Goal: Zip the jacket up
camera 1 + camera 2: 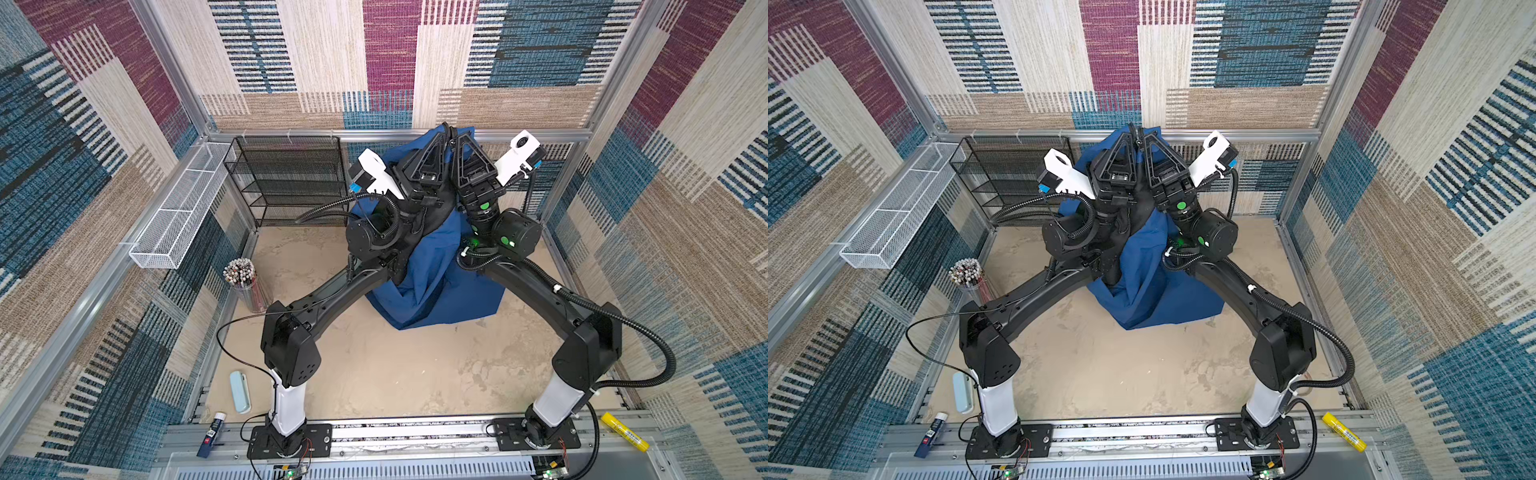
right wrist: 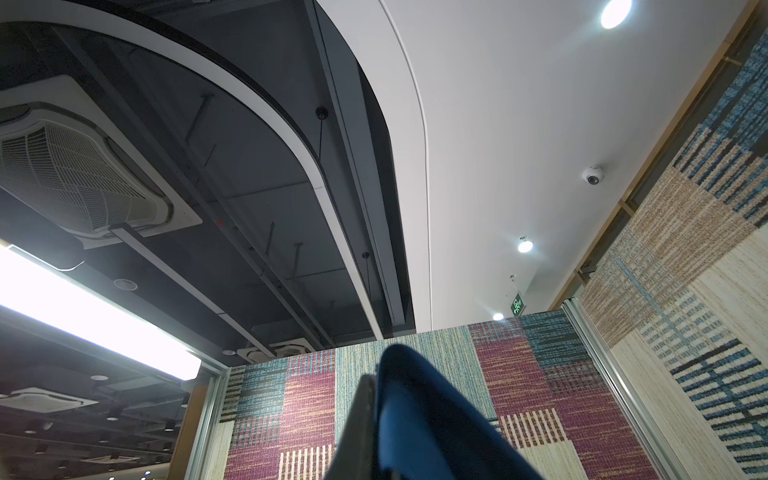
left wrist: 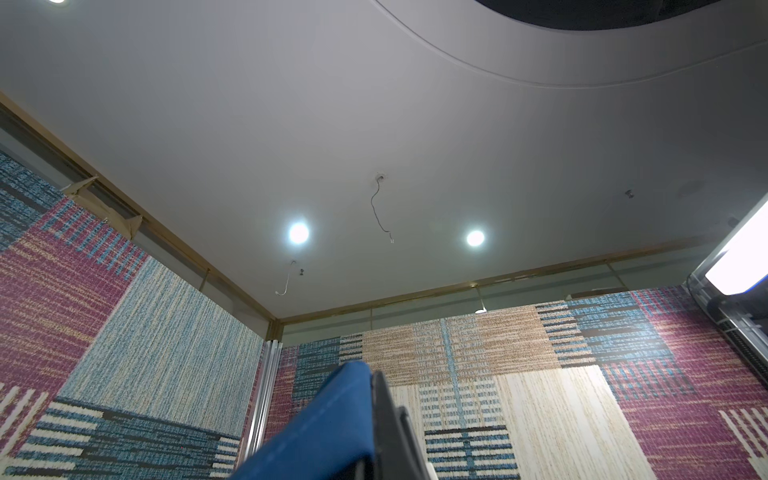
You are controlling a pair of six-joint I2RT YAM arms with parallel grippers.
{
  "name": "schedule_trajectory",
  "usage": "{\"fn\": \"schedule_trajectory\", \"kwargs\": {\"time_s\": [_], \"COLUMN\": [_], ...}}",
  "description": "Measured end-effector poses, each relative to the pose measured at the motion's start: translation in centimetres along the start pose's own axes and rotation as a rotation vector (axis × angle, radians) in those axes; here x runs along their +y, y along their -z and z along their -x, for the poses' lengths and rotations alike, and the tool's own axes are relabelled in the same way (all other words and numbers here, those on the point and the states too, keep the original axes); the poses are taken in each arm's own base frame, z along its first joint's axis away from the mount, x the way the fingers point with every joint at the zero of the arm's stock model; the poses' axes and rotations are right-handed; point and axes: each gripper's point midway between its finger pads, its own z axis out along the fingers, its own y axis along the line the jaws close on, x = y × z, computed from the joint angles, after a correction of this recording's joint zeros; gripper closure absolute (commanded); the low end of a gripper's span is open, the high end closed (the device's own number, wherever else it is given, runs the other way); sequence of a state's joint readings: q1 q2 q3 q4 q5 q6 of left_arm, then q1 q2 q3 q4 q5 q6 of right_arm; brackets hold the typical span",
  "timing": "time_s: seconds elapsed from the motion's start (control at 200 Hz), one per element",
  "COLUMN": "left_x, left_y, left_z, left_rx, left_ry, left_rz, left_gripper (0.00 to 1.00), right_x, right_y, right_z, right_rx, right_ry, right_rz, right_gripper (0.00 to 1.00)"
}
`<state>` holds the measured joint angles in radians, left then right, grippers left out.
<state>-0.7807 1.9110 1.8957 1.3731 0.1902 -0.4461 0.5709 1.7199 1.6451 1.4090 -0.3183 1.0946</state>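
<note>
The navy blue jacket (image 1: 432, 266) hangs in a bunched column from both grippers, and its lower end rests on the sandy table (image 1: 374, 374); it also shows in a top view (image 1: 1142, 266). My left gripper (image 1: 443, 129) and right gripper (image 1: 454, 132) point upward side by side, high at the back, each shut on the jacket's top edge. In the left wrist view blue cloth (image 3: 316, 428) is pressed against the shut left gripper (image 3: 376, 399). The right wrist view shows dark blue cloth (image 2: 424, 415) clamped in the right gripper (image 2: 374, 399). The zipper is hidden.
A black mesh shelf (image 1: 286, 178) stands at the back left, with a white wire basket (image 1: 183, 208) on the left wall. A cup of pencils (image 1: 243, 286), a pale blue case (image 1: 240, 390), a glue stick (image 1: 212, 432) and a yellow marker (image 1: 625, 430) lie near the edges.
</note>
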Motion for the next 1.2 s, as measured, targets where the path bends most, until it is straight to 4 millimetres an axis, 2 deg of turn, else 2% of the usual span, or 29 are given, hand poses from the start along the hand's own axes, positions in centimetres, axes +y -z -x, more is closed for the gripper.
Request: {"fn": "schedule_trajectory", "kwargs": {"time_s": [1.202], "left_x": [-0.5], "left_y": [-0.26], "left_z": [-0.3], "left_rx": [-0.02], "left_ry": [0.04], "left_rz": [-0.006], "left_gripper": [1.0], "right_x": [0.23], "right_y": [-0.73], "right_z": [0.45], "right_rx": [-0.016], "right_ry": [-0.013], "right_rz": [0.026], "right_gripper": [1.0]}}
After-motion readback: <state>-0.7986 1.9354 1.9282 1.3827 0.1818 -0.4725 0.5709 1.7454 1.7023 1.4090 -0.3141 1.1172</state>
